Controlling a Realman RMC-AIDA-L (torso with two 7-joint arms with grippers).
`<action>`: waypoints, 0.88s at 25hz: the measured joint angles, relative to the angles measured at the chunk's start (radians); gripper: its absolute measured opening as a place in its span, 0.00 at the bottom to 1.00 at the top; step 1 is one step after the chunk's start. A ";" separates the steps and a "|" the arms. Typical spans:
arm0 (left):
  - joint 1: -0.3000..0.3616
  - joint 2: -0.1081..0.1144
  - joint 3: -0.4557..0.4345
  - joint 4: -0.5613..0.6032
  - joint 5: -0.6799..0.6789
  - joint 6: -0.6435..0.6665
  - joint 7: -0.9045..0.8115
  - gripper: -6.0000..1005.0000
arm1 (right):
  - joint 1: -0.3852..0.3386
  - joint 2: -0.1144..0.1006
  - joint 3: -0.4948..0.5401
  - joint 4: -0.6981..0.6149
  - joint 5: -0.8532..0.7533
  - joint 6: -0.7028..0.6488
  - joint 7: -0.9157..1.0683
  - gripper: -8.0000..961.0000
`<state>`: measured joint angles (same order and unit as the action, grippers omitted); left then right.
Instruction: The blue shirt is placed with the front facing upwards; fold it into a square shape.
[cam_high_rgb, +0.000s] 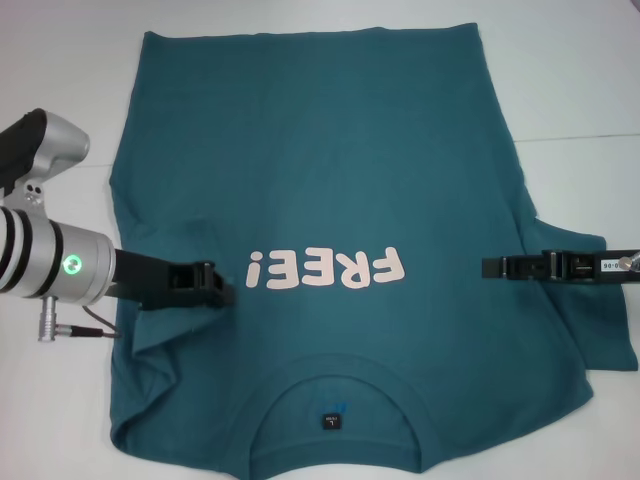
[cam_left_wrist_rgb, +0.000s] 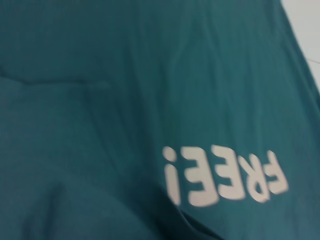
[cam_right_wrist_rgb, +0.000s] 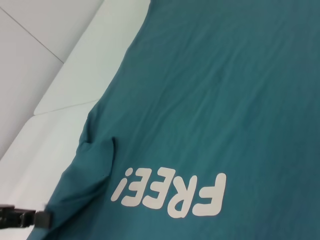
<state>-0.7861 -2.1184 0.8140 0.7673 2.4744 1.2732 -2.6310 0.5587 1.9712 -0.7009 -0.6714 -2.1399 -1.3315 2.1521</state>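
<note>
White table (cam_high_rgb: 60, 400) carries the soft, limp blue shirt (cam_high_rgb: 330, 170), best gripped by its edges; left pincer (cam_high_rgb: 222, 290) is almost shut and right pincer (cam_high_rgb: 490, 266) grip state cannot be told.

The table (cam_high_rgb: 580, 70) is white and smooth. It fills the whole head view, so no walls, floor or windows show. A thin grey line runs across the top near the far right edge. In the right wrist view, more thin lines cut the white top into big flat pieces. The light is soft and even, with faint shadows only.
</note>
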 joint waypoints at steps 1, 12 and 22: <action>0.001 0.004 -0.004 0.000 -0.017 0.024 0.017 0.06 | -0.001 0.000 0.000 0.000 0.000 0.000 0.000 0.65; 0.024 0.042 -0.151 0.015 -0.073 0.092 0.066 0.37 | -0.002 0.000 0.000 0.000 0.003 -0.005 -0.013 0.66; 0.154 0.034 -0.202 0.102 -0.217 0.249 0.379 0.46 | 0.005 0.005 0.030 -0.002 0.047 -0.008 -0.029 0.65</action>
<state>-0.6321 -2.0839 0.6118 0.8690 2.2570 1.5218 -2.2517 0.5638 1.9761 -0.6713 -0.6733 -2.0933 -1.3391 2.1229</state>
